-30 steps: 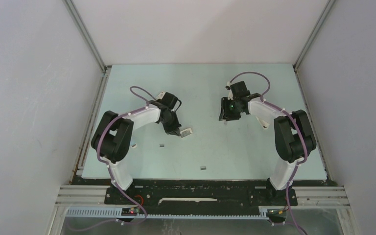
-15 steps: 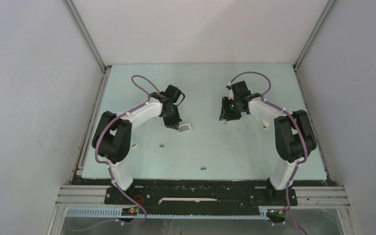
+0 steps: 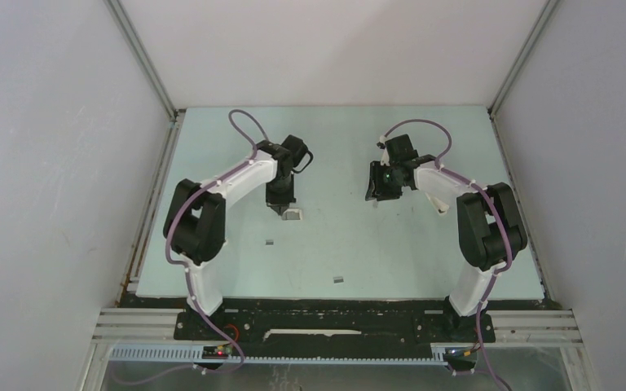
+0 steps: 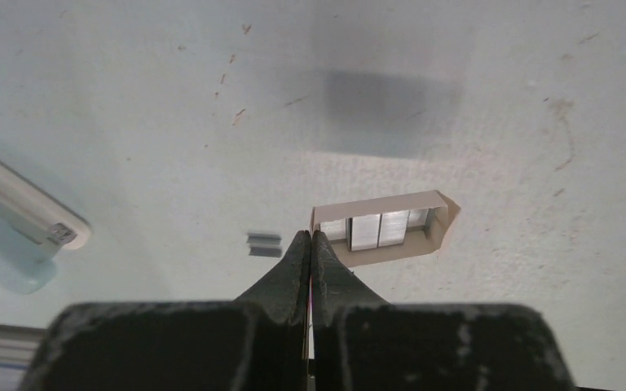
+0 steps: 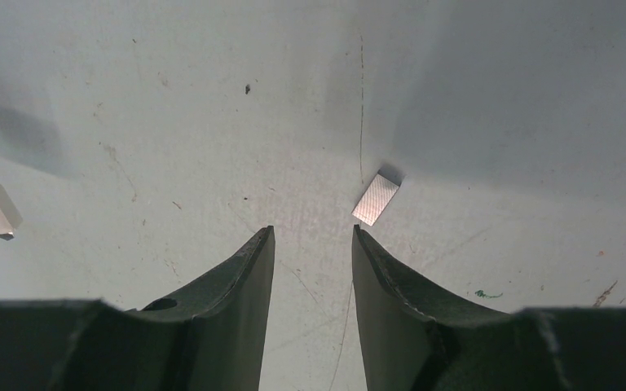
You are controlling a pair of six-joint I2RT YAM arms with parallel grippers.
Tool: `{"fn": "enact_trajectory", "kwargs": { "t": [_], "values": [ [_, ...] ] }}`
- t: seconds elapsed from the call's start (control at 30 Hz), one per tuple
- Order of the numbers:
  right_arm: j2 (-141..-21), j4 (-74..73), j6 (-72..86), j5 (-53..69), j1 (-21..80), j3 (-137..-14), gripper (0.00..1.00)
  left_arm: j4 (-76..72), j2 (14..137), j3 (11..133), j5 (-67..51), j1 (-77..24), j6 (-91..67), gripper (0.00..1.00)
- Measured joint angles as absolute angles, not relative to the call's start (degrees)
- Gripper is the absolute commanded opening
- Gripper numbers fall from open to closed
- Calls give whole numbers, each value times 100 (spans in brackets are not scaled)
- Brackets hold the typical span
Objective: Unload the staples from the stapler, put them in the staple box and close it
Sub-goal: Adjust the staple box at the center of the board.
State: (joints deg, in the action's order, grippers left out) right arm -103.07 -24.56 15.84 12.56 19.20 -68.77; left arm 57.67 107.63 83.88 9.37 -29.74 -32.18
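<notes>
Two arms: the left jaws, pinching the rim of the small box (image 4: 375,254), have just swung it sideways, clear of the table (image 4: 130,122); loose staples (image 4: 264,244) lie just left of their tips. The right jaws stand spread, another staple strip (image 5: 375,199) just beyond. Strips are already out, but the box still holds several.
</notes>
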Motion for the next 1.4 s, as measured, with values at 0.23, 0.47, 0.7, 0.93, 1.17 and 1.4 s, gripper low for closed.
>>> {"fn": "enact_trajectory", "kwargs": {
  "t": [0.23,0.47,0.7,0.93,1.17,1.4],
  "values": [
    [-10307,-2453,1594,1260,1920,-6877,48,6514,11017,9006,1601,-3144,-2886,0],
    [-10307,-2447,1597,1271,1920,-6877,48,6978,11301,9463,2206,-3417,-2681,0],
    [-10307,-2440,1597,1299,1920,-6877,48,7218,11491,9603,2493,-3553,-2585,0],
    [-10307,-2438,1597,1313,1920,-6877,48,7188,11520,9609,2412,-3559,-2585,0],
    [-10307,-2440,1597,1319,1914,-6877,48,6630,11518,9417,1815,-3546,-2698,0],
    [-10307,-2440,1597,1319,1909,-6877,48,6051,11518,8962,1170,-3511,-2912,0]
  ]
}}
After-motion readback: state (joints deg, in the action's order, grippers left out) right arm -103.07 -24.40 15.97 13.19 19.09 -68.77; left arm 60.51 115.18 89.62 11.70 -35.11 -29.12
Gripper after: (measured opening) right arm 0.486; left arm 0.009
